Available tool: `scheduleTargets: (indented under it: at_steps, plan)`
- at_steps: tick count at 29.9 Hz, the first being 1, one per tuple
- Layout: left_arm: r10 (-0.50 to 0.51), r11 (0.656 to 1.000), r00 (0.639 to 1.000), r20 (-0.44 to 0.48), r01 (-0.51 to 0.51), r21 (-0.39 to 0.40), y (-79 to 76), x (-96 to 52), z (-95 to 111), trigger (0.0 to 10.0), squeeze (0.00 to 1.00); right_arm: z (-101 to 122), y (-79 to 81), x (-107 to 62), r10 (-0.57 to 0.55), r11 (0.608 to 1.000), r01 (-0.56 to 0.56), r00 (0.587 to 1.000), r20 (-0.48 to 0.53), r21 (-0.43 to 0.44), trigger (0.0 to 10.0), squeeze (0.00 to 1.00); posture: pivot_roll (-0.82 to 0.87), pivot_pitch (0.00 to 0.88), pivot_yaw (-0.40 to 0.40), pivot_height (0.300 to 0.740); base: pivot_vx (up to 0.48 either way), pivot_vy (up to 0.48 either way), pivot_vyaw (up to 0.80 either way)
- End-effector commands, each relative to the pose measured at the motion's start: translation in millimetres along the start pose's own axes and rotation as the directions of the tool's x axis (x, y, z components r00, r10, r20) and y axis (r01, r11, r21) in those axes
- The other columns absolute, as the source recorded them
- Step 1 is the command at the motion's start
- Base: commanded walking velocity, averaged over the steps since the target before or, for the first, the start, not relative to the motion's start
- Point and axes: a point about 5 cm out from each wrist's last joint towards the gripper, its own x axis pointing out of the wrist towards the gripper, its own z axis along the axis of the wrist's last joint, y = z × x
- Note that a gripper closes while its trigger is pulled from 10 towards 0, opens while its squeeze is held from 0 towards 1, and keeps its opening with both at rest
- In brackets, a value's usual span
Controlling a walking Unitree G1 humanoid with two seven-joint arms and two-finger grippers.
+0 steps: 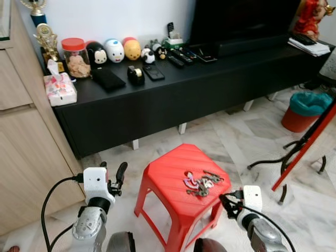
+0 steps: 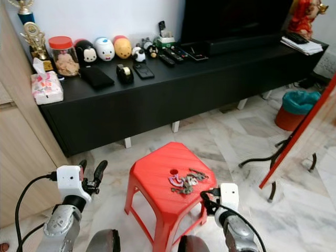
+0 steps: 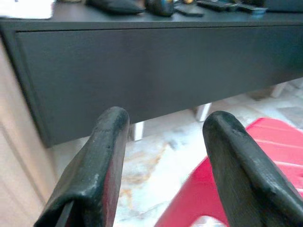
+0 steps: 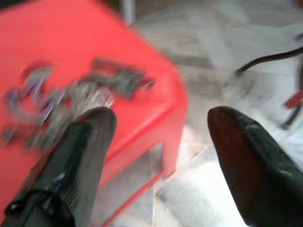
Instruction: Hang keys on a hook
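Keys (image 1: 201,183) lie in a loose bunch on the seat of the red stool (image 1: 168,176), toward its right side, untouched by either arm. Closest to them is the right gripper (image 4: 156,142), its jaws spread wide with nothing between them, hovering just off the stool's right edge; its wrist view is blurred, but the bunch sits just beyond one finger. The left gripper (image 1: 116,176) is held up off the stool's left side, well apart from the keys, jaws likewise apart and empty. I'd say the pickup is the step in hand and has not yet happened. The next move seems to call for bringing the right jaws in over the bunch and closing on a ring or a thick part, since flat keys on smooth plastic may slide away. No hook is in sight from where I stand, so it would have to be found afterwards. Behind the stool runs a long black tabletop (image 1: 210,71) with a cookie jar (image 1: 76,58), a tissue box (image 1: 59,88), round toy figures (image 1: 114,51) and remotes (image 1: 181,56); nothing blocks the reach.
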Motion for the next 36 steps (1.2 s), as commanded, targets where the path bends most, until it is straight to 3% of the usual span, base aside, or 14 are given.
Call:
scheduleTargets:
  at_steps: [1,7,15,20,24,26,31,36]
  plan:
    - [-0.011,1.000,1.000,-0.001,0.011,0.003,-3.5,2.7,1.5,10.0,0.00,8.8,-13.4,-0.1,-0.067,0.997,0.066,0.997,0.041,0.028,10.0,0.00,0.06,0.000,-0.125,0.612,0.326,0.000,0.00]
    - [0.000,1.000,1.000,0.013,0.000,0.008,-0.6,3.5,4.4,10.0,0.00,15.5,-8.7,0.9,-0.020,0.999,0.017,0.995,0.093,0.035,10.0,0.00,0.06,0.000,-0.124,0.612,0.327,0.000,0.00]
    - [0.036,0.999,0.998,0.056,-0.037,0.010,3.3,1.8,9.9,10.0,0.00,15.8,-2.0,1.9,0.029,0.998,-0.036,0.995,0.100,0.061,10.0,0.00,0.05,0.000,-0.121,0.612,0.000,0.000,0.00]
    - [0.036,0.999,0.998,0.050,-0.036,0.011,2.5,-0.2,8.6,10.0,0.00,13.6,9.2,3.7,0.148,0.986,-0.152,0.987,0.063,0.068,10.0,0.00,0.05,0.000,-0.117,0.612,0.000,0.000,0.00]
    - [0.036,0.999,0.998,0.047,-0.037,0.016,3.0,-2.3,8.7,10.0,0.00,21.3,16.1,8.4,0.236,0.971,-0.235,0.972,0.019,-0.034,10.0,0.00,0.05,0.000,-0.115,0.612,0.000,0.000,0.00]
    - [0.037,0.999,0.998,0.046,-0.038,0.018,3.2,-3.3,8.6,10.0,0.00,25.1,18.5,10.8,0.256,0.967,-0.256,0.967,0.010,-0.009,10.0,0.00,0.05,0.000,-0.117,0.612,0.000,0.000,0.00]
    - [0.043,0.999,0.998,0.035,-0.043,0.021,4.0,-7.8,6.6,10.0,0.00,27.9,37.7,13.8,0.407,0.913,-0.409,0.911,-0.060,-0.012,10.0,0.00,0.05,0.005,-0.117,0.612,0.000,0.000,0.00]
    - [0.037,0.999,0.999,0.026,-0.038,0.025,2.4,-12.4,5.5,10.0,0.00,20.8,41.8,13.7,0.420,0.896,-0.437,0.892,-0.165,-0.081,10.0,0.00,0.06,0.019,-0.117,0.612,0.000,0.000,0.00]
